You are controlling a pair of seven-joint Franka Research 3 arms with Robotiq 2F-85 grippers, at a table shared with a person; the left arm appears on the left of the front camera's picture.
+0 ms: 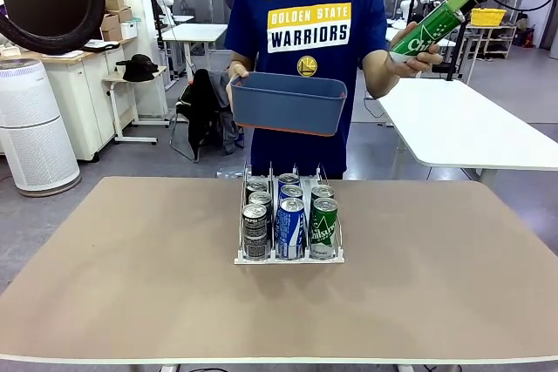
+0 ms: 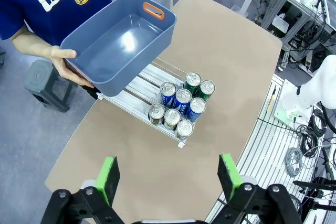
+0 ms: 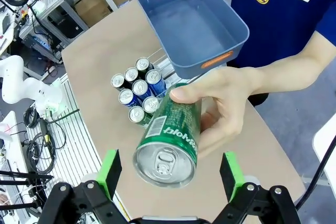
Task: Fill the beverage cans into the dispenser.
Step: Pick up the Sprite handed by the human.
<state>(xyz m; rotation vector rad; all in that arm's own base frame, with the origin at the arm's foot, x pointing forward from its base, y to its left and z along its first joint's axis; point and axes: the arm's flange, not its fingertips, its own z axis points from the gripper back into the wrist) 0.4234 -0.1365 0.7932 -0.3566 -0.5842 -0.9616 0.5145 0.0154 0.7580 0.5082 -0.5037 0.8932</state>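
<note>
While the person's hand [image 3: 226, 103] holds a green can [image 3: 170, 142] up high at about two o'clock of the front view, the right gripper [image 3: 170, 174] sits just behind the can's silver top with its green pads spread wide on either side, touching nothing. The can's white lettering cannot be read in full. The left gripper [image 2: 170, 177] hangs raised at eleven o'clock, fingers likewise parted and empty. The person's other hand [image 2: 65, 61] carries a blue-grey tub [image 1: 288, 102] with orange handles above the table's far edge. On the person's blue shirt [image 1: 305, 32] reads "GOLDEN STATE WARRIORS". The dispenser [image 1: 288, 257] stands at the table's [image 1: 131, 285] centre with the beverage cans [image 1: 289, 215] upright in three lanes: dark, blue, green.
</note>
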